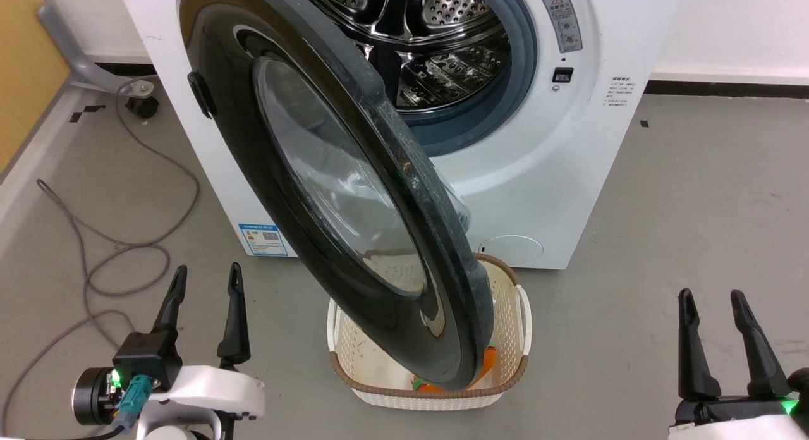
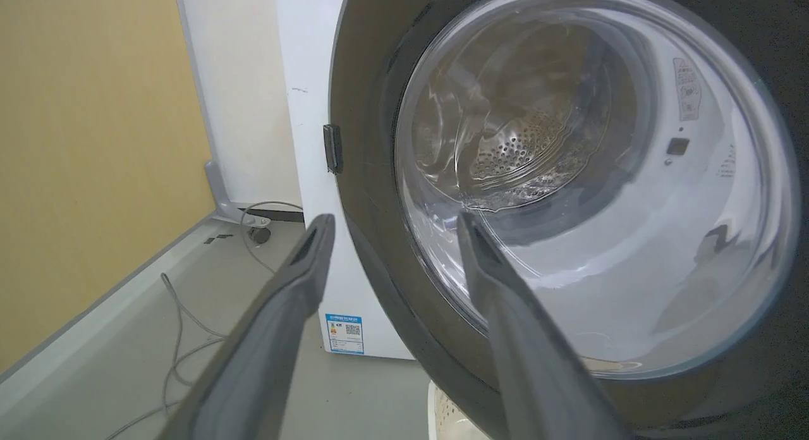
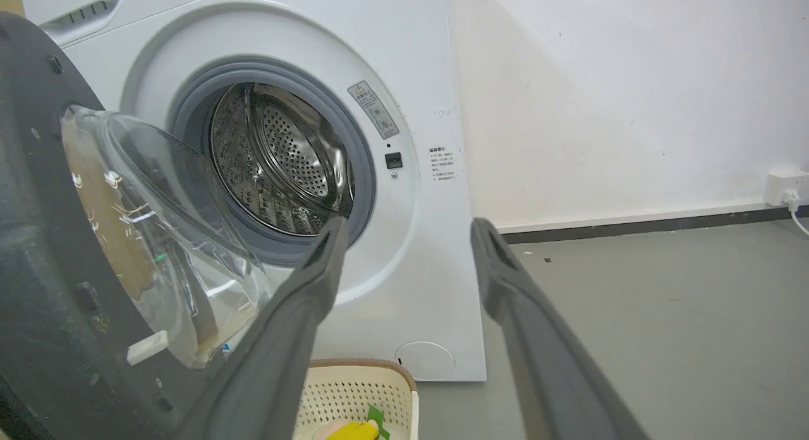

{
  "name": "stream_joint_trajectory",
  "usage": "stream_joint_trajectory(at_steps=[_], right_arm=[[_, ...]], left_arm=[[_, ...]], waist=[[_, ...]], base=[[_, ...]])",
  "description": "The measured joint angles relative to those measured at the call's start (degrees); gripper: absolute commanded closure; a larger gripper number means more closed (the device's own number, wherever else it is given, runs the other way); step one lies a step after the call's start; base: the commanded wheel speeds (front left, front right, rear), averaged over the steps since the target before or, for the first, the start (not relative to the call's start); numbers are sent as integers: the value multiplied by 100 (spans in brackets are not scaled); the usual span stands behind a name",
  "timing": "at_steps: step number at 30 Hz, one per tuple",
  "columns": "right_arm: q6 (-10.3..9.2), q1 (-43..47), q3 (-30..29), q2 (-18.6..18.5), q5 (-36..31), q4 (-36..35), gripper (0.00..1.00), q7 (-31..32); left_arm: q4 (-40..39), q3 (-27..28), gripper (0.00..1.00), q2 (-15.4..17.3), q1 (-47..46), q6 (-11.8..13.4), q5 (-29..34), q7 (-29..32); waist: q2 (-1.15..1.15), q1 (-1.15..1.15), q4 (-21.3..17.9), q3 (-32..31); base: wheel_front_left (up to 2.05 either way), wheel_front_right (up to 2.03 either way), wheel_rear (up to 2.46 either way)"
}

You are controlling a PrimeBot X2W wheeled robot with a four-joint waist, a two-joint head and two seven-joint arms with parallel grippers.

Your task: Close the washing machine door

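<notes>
The white washing machine (image 1: 556,174) stands ahead with its steel drum (image 1: 436,42) exposed. Its door (image 1: 328,193), black-rimmed with a clear glass bowl, swings wide open toward me, hinged on the left. In the left wrist view the door (image 2: 373,193) fills the right side, its outer face toward me. The right wrist view shows the door's inner side (image 3: 69,250) and the machine (image 3: 417,238). My left gripper (image 1: 207,279) hovers open at the lower left, apart from the door. My right gripper (image 1: 711,301) is open at the lower right, holding nothing.
A cream perforated basket (image 1: 512,313) with orange and green items sits on the floor under the door's lower edge. Grey cables (image 1: 95,238) loop across the floor at left. A yellow wall (image 2: 88,143) stands left; grey floor (image 1: 695,206) spreads to the right.
</notes>
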Motion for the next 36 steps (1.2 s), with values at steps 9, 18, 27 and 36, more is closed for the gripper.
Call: stream_joint_trajectory(at_steps=[9,18,27,36], right_arm=[[0,11,38,0,-132,-81,100,0],[0,-822,196,-2,21,-921,100,0],[0,-1739,1827,0,46,-1677,100,-5],[0,-1763,3741,-259,-78,-1594,100,-4]], left_arm=[[53,333,0,-254,18,-292,293,-1],[65,580,0,-420,31,-446,482,-1],[60,714,0,-534,33,-570,595,-1],[35,853,0,-581,33,-630,637,-1]], waist=[[0,0,14,-23],[0,1,133,-40],[0,1,261,4],[0,1,292,66]], base=[[0,0,0],[0,0,0],[0,0,0],[0,0,0]])
